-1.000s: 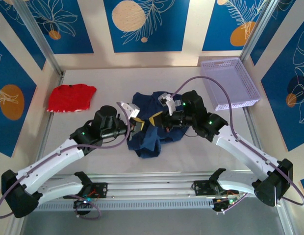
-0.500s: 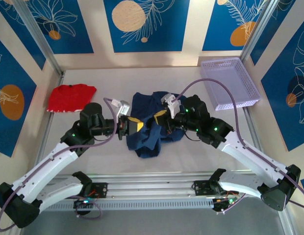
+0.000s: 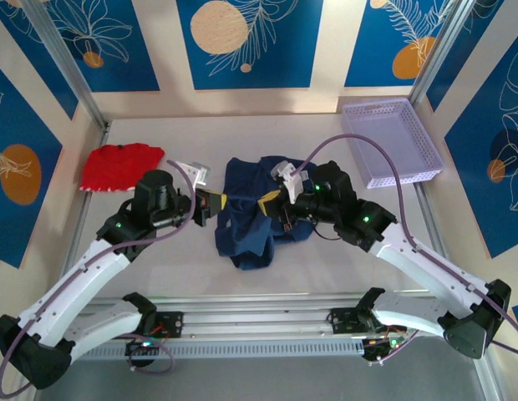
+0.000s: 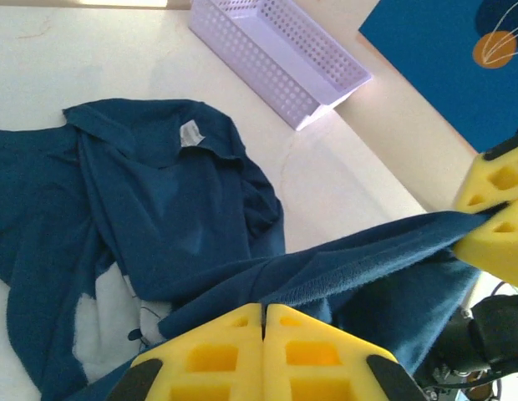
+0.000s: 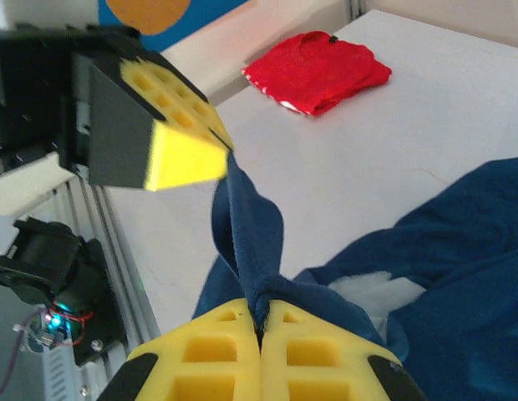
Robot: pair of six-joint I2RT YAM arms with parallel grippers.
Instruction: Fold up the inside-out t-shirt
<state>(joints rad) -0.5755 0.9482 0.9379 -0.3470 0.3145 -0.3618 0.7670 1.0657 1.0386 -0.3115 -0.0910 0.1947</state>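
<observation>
Top view: t-shirt (image 3: 251, 238) lies bunched mid-table (image 3: 342, 263), its bulk under the right gripper (image 3: 271, 200). The left gripper (image 3: 210, 200) is level with it, to the left.
Left wrist: jaws clamped on the hem. The strip runs rightward and the collar lies beyond.
Right wrist: jaws pinch apparently the same edge. Its long axis points at the left gripper.

Crumpled navy t-shirt (image 3: 257, 219) (edge stretched taut)

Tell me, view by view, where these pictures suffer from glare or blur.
Top external: even light, t-shirt sharp. Left wrist: table washed out by glare beside the basket. Right wrist: the left gripper up close looks soft; the red garment is crisp.
</observation>
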